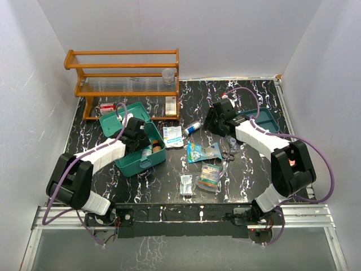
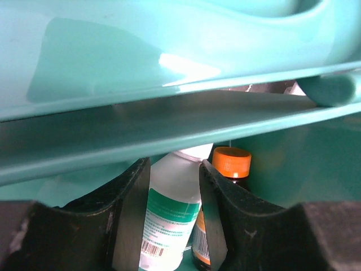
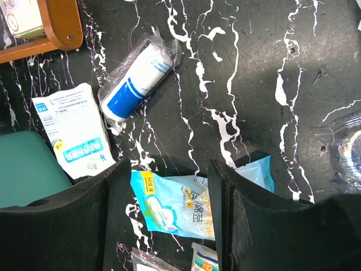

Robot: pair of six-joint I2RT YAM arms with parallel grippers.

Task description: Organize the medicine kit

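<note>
Closest to the lens, the left gripper (image 2: 175, 164) hangs inside the medicine kit (image 1: 134, 165). Its black fingers (image 2: 131, 214) are parted on either side of a white bottle (image 2: 172, 209); whether they press it or merely flank it I cannot tell. Beneath everything lies the black marbled desk (image 1: 155, 192), with a wooden rack (image 1: 124, 59) along its far edge. The kit sits on the left half, just in front of the rack, its lid open and leaning back toward the rack. Its long axis runs roughly left to right, the right end a little farther away, and the latch side faces the near edge. A flat teal tray (image 1: 269, 118) lies at far right. The right gripper (image 3: 169, 166) hovers released over a pale blue packet (image 3: 169, 206), nothing between its fingers. An orange-capped brown bottle (image 2: 231, 162) stands beside the white one.
</note>
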